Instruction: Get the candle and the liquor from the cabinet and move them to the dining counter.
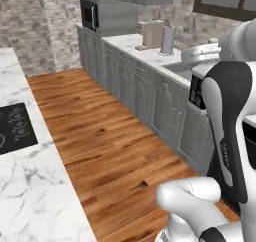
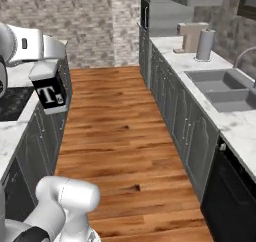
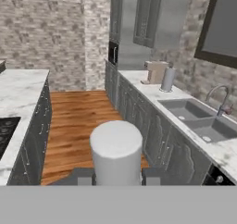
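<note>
Claw (image 3: 118, 177) clenched on the candle (image 3: 115, 149). Grips it by the pale round top; a dark finger tip (image 3: 83, 176) on each side, touching. Upright, held up off everything.

Held over the aisle at roughly tabletop height, above the wood floor (image 1: 110, 146). Exact spot across the aisle: cannot tell, the views disagree.

On the left, white marble tabletop (image 1: 30, 186) w/ black cooktop (image 1: 15, 128) set into it, grey base below.

On the right, long marble tabletop (image 2: 175, 56) over grey panelled doors. Near part: double sink (image 3: 185, 109) w/ curved faucet (image 3: 222, 96); black appliance front (image 2: 230, 201) under the near end. Farther along: upright paper towel roll (image 1: 167, 40), just beside it a tan box-like thing (image 1: 150, 33), kind unclear.

Far end: black microwave (image 1: 89, 14), grey wall cabinets (image 3: 152, 15) above, doors closed. Dark-framed window (image 3: 220, 28) upper right. Grey brick wall (image 2: 75, 21) at the back.
</note>
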You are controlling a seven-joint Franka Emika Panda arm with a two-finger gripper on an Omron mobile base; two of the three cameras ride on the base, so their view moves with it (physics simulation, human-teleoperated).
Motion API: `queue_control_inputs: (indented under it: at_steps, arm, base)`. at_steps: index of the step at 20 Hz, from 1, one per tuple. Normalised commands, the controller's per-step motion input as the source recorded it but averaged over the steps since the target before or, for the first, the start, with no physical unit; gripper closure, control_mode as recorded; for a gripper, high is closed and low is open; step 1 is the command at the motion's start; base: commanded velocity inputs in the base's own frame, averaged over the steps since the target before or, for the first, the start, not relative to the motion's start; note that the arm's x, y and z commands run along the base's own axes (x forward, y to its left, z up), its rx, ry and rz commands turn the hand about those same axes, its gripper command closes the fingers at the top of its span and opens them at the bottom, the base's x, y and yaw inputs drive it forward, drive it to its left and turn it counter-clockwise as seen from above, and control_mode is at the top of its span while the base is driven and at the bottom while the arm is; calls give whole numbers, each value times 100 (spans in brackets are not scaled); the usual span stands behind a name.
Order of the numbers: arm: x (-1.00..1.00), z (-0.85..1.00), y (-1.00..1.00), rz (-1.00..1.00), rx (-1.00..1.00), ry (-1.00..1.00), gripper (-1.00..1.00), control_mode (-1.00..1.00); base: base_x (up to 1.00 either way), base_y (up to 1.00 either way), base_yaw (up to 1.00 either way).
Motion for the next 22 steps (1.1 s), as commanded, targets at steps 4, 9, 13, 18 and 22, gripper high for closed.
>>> queue_control_inputs:
  at_steps: [4, 9, 13, 18, 22]
  arm:
    - [0, 0, 0, 0, 0, 0, 100, 100]
    - [0, 0, 0, 0, 0, 0, 100, 100]
    - [0, 0, 0, 0, 0, 0, 100, 100]
    - [0, 0, 0, 0, 0, 0, 100, 100]
    - [0, 0, 0, 0, 0, 0, 100, 100]
  base:
    - [-1, 43, 48]
    - [-23, 38, 46]
    - [-52, 40, 44]
    - [-61, 47, 38]
    - [-61, 51, 33]
